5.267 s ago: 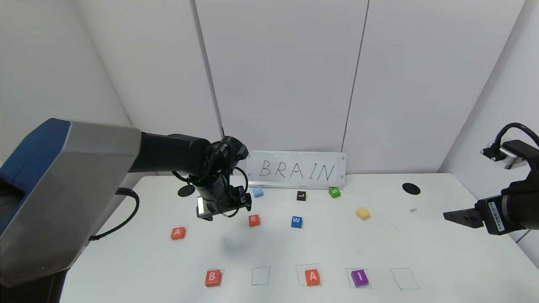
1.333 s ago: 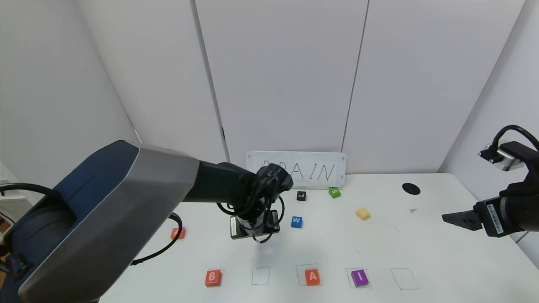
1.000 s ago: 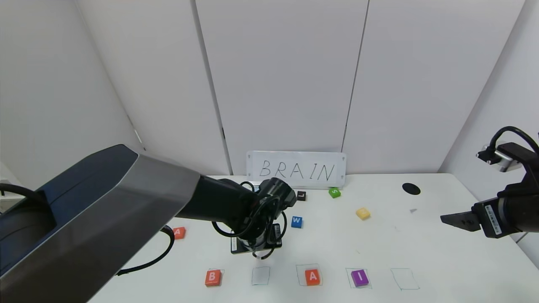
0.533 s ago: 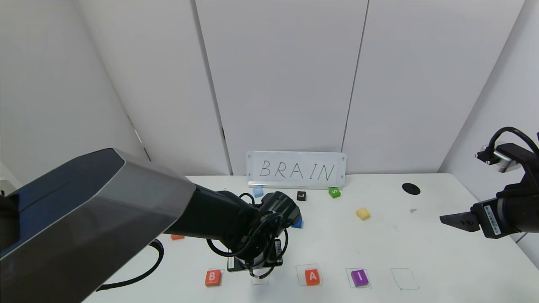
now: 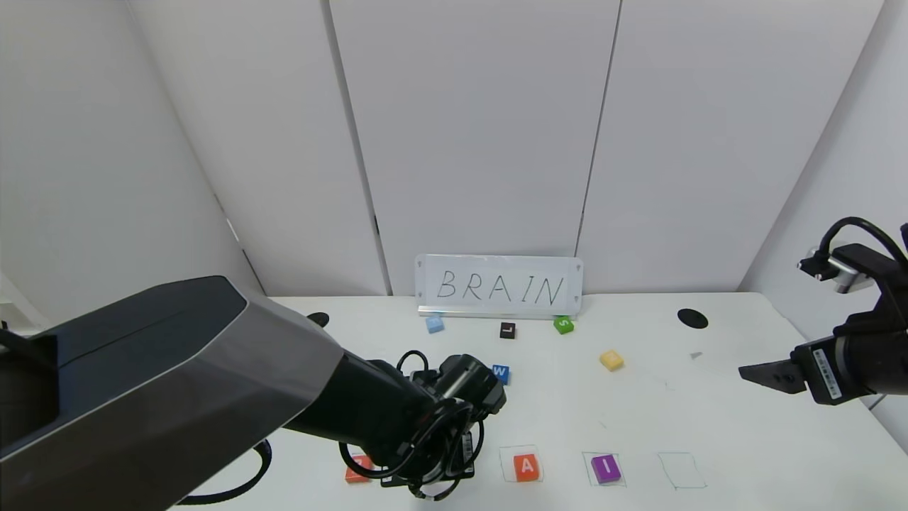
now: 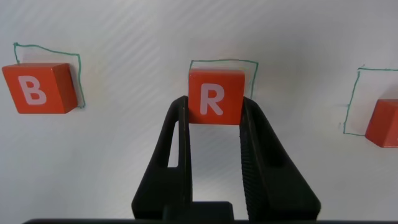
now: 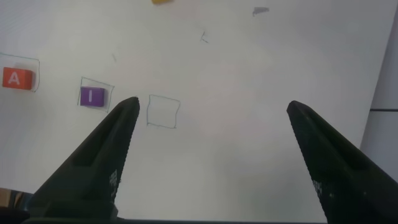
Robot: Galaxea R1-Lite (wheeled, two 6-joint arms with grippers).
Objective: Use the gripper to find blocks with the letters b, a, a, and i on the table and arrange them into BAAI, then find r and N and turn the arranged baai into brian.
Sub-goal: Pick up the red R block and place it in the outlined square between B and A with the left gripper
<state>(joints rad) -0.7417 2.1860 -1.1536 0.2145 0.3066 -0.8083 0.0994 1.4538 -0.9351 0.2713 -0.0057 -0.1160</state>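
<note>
My left gripper (image 6: 214, 107) is shut on the orange-red R tile (image 6: 216, 98) and holds it over the pen-drawn square between the B tile (image 6: 34, 88) and an A tile (image 6: 384, 123). I cannot tell whether the R touches the table (image 5: 709, 426). In the head view my left arm (image 5: 454, 419) covers that square and half of the B (image 5: 357, 469). The A (image 5: 526, 466) and purple I (image 5: 605, 468) lie in their squares. The second A is hidden behind my left arm. The yellow N (image 5: 611, 360) lies at the mid right. My right gripper (image 5: 762, 372) is open and empty, above the right edge.
An empty drawn square (image 5: 681, 470) lies right of the I. A blue W (image 5: 501, 371), black L (image 5: 507, 330), green S (image 5: 563, 325) and light blue tile (image 5: 434, 324) lie near the BRAIN sign (image 5: 499, 286). There are two black holes (image 5: 692, 318).
My left arm took the R tile from the middle of the table and carried it to the front row, down over the second square. My right arm has hardly moved.
</note>
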